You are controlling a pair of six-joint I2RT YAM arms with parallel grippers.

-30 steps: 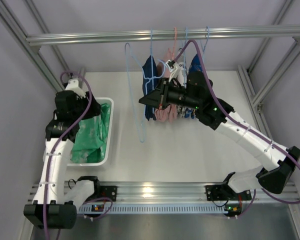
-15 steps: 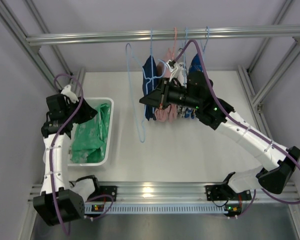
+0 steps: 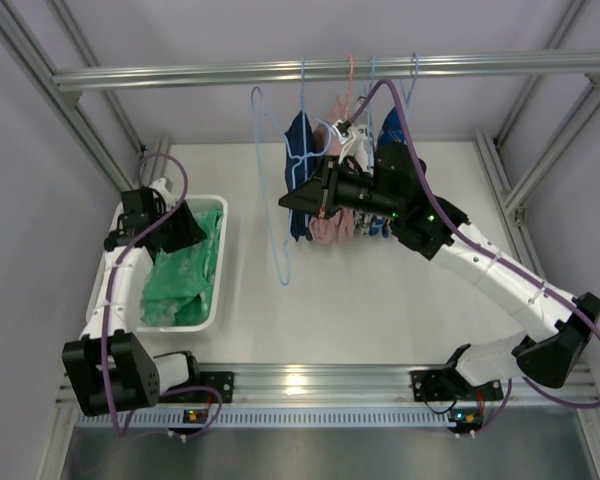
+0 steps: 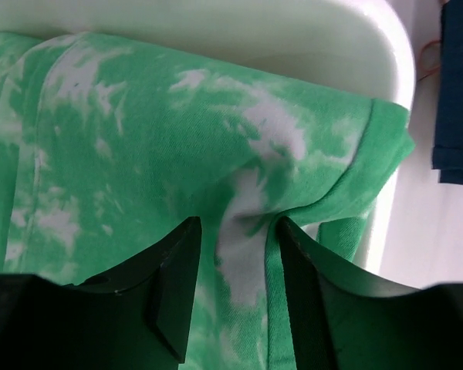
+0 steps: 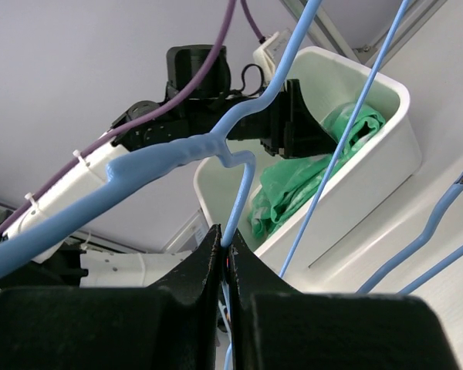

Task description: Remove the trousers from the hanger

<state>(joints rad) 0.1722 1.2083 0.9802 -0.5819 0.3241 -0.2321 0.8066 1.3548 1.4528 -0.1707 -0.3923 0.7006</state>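
The green trousers (image 3: 185,275) lie bunched in a white bin (image 3: 223,262) at the left, off the hanger. My left gripper (image 3: 192,228) is open low over them at the bin's far end. In the left wrist view the gripper (image 4: 235,262) has a raised fold of the trousers (image 4: 177,131) between its spread fingers. My right gripper (image 3: 288,203) is shut on the light-blue wire hanger (image 3: 280,240), which is empty and off the rail. The right wrist view shows the jaws (image 5: 225,245) pinched on the hanger wire (image 5: 239,193), with the trousers (image 5: 309,169) in the bin (image 5: 355,185) beyond.
A metal rail (image 3: 180,75) spans the back. A navy garment (image 3: 302,170), a pink garment (image 3: 330,225) and a blue-and-white patterned garment (image 3: 390,130) hang on it behind my right arm. The navy garment also shows in the left wrist view (image 4: 457,92).
My left arm has lowered its gripper at the bin's far end, low over the trousers. The right arm and the hanger have not moved.
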